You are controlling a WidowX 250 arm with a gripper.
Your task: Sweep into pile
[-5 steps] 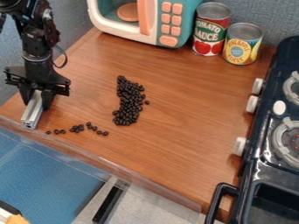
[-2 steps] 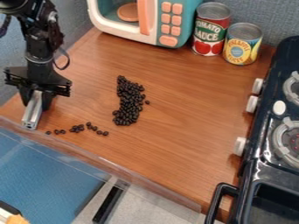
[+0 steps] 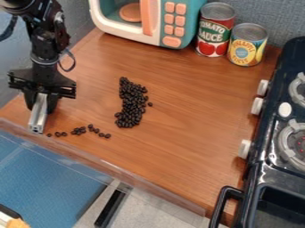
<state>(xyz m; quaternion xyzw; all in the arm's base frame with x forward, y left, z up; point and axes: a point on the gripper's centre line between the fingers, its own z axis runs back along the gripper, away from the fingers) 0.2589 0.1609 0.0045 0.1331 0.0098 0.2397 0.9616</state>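
Camera view: The arm point(image 3: 44, 49) enters at the upper left and hangs down over the left part of the table point(image 3: 184, 124). The fingers of the gripper point(image 3: 40, 102) are closed on a metal bar point(image 3: 39, 116), pinching it between them. The bar slants downward, its lower end near the front edge of the table. Whether that end touches the table cannot be told.

The beans are dark and lie in two groups. The main pile point(image 3: 131, 104) is an elongated patch at the middle left of the table, well apart from the bar; one bean lies just beside its right side. The loose beans point(image 3: 79, 131) form a broken line between the lower end of the bar and the area below the main pile. The leftmost of them is just beside the bar's end.

A toy microwave point(image 3: 167, 22) stands at the rear of the table. To its right stand two upright cans: a red can point(image 3: 215, 36), near the microwave, and a yellow can point(image 3: 245, 50), just beside the red one. A toy stove point(image 3: 255, 180) with light knobs and a black handle occupies the right side.
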